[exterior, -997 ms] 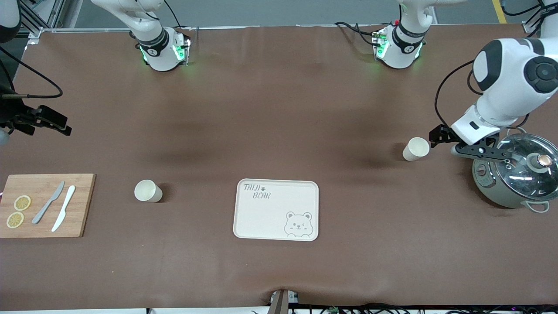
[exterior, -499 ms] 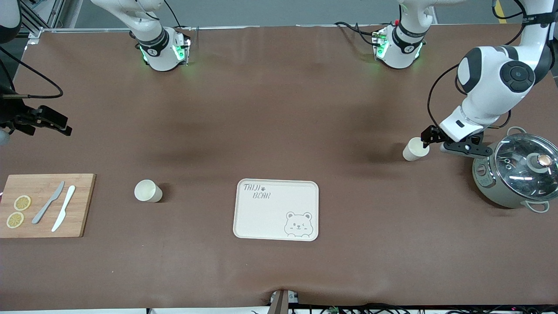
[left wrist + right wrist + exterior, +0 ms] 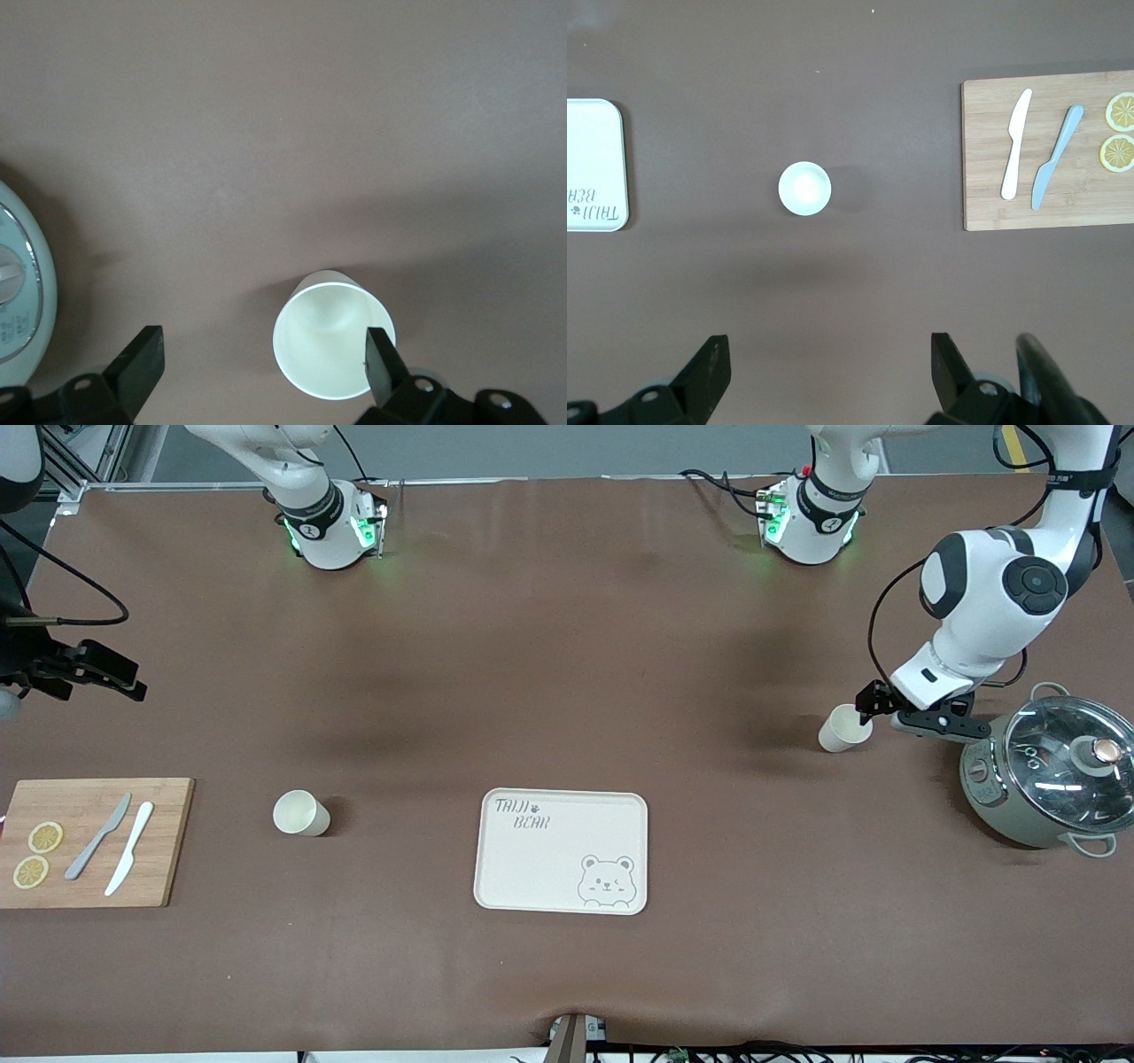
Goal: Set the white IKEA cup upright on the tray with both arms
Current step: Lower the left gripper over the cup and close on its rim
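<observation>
White cup (image 3: pixel 844 728) looks light, stiff and tippable; open left gripper (image 3: pixel 261 367) should pinch its wall. Right gripper (image 3: pixel 828 372) waits open.

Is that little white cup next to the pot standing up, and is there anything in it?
Upright and empty: the cup stands mouth-up beside the pot, its bare white inside showing.

A wooden cutting board (image 3: pixel 93 841) sits at the table's nine o'clock edge, carrying two lemon slices (image 3: pixel 37 854), a grey knife (image 3: pixel 97 836) and a white knife (image 3: pixel 129 848). A glass-lidded pot (image 3: pixel 1050 782) stands at three o'clock.
</observation>
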You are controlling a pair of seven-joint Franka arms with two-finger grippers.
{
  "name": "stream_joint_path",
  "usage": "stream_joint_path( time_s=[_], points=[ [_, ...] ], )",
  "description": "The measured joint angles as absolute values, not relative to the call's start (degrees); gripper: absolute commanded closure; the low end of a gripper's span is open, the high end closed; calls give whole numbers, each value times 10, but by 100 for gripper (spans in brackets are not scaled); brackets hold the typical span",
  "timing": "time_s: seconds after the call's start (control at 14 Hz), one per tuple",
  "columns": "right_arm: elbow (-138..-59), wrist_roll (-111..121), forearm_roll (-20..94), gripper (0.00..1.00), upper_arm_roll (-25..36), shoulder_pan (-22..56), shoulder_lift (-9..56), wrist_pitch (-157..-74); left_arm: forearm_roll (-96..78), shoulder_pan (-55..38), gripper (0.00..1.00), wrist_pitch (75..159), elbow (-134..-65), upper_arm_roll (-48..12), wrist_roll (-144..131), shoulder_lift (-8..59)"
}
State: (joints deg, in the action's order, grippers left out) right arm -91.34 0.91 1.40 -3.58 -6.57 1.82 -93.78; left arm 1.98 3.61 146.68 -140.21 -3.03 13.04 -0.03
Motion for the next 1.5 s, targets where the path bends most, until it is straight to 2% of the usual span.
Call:
stream_joint_path(
  time_s=[0.93, 1.5],
  points=[
    [-913, 9, 14, 0, -36, -66, 18, -938, 20, 61, 0, 1486, -1417, -30, 136, 54],
    [-913, 9, 14, 0, -36, -66, 18, -938, 20, 62, 0, 1545, -1417, -30, 137, 103]
  ],
)
